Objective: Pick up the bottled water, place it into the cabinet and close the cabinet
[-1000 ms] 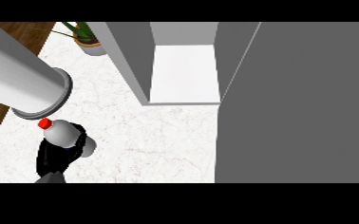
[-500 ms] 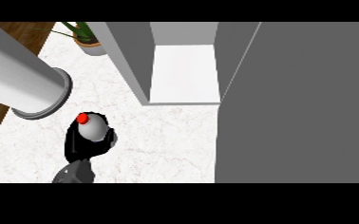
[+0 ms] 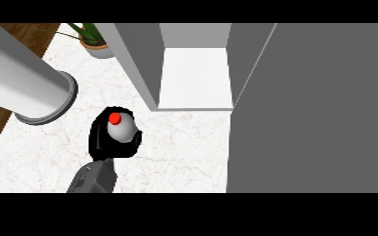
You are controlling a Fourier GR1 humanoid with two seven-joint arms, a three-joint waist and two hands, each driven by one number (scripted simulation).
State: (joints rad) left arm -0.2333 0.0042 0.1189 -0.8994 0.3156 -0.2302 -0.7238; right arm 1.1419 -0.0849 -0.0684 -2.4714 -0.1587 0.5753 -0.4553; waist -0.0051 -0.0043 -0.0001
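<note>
The bottled water [image 3: 119, 128] shows as a pale body with a red cap, seen from above, over the white marble counter [image 3: 184, 152] at lower left. My left hand [image 3: 102, 147] is shut on it, with black fingers wrapped round its sides and hiding most of it. The grey forearm comes in from the lower edge. The cabinet [image 3: 196, 80] stands open up and to the right of the bottle, showing a bare white shelf floor. My right hand does not show. A thick grey cylinder stands at the upper left.
The cabinet's open grey door [image 3: 310, 110] fills the right side, reaching down to the lower edge. A potted plant [image 3: 92, 42] stands at the back left beside the cabinet's side wall [image 3: 136, 65]. A wooden strip edges the counter's far left.
My left hand has carried the bottle up and to the right, nearer the cabinet opening. The grey cylinder and the door have stayed still.
</note>
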